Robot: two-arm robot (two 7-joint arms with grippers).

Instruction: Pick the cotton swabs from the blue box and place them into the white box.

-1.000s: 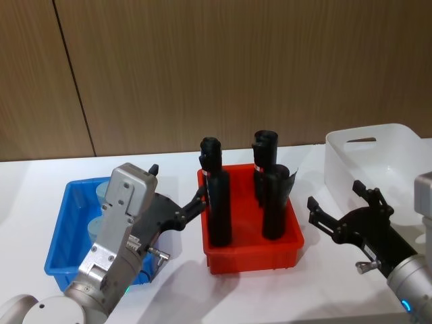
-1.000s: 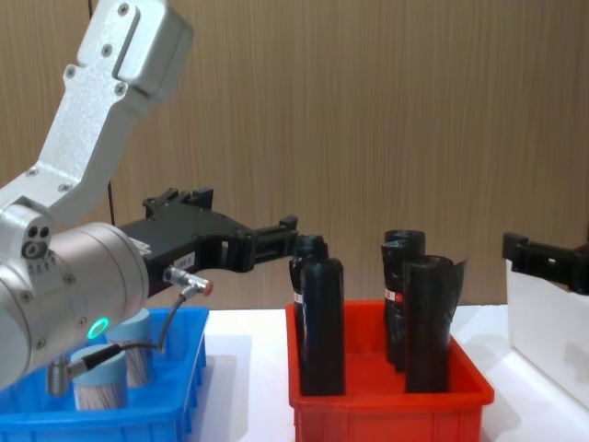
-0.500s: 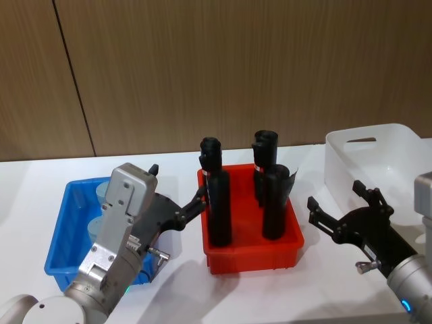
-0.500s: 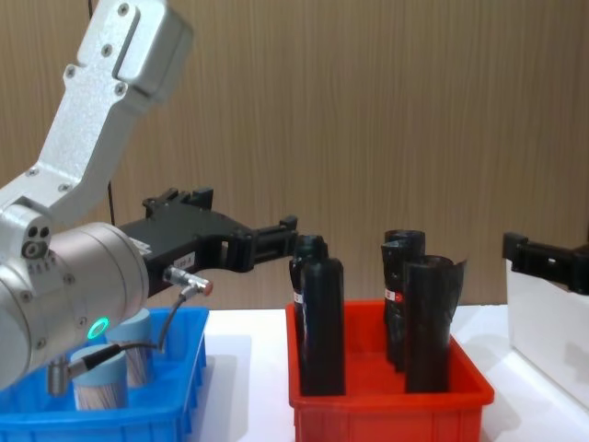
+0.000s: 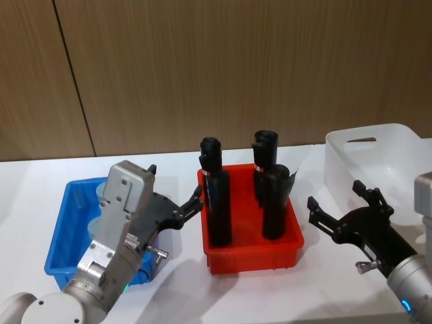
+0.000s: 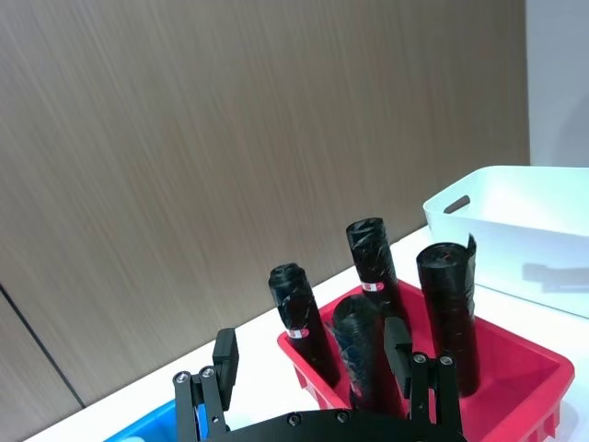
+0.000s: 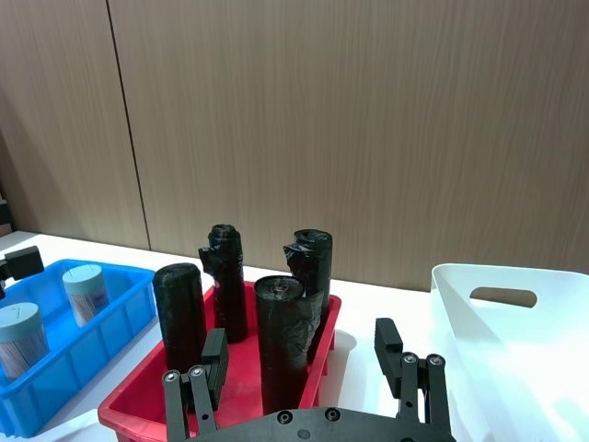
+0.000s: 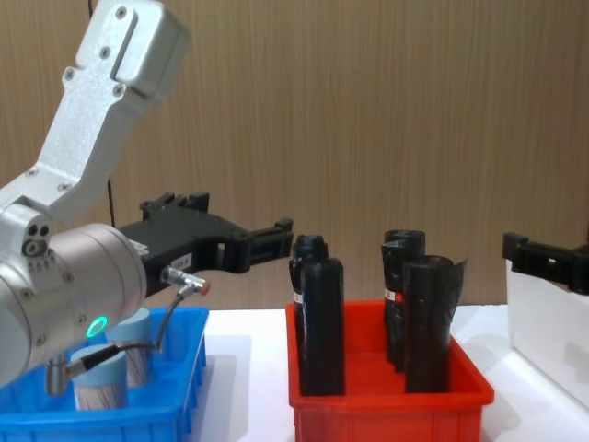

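1. No word, brand or number can be read anywhere in these views.
2. Two of the black plastic bag rolls standing in the red bin (image 8: 386,408) each carry a narrow red-and-white label band (image 8: 390,296) around the upper body. The print on it is too small to make out.
3. A small white sticker (image 8: 177,267) sits on the black body of the left gripper (image 8: 241,214), beside its cable plug. Any marking on it is illegible.

White table (image 5: 169,165), three containers.
The blue box (image 5: 59,233) stands left, the red bin (image 5: 253,255) in the middle, the white box (image 5: 339,172) right, all apart.
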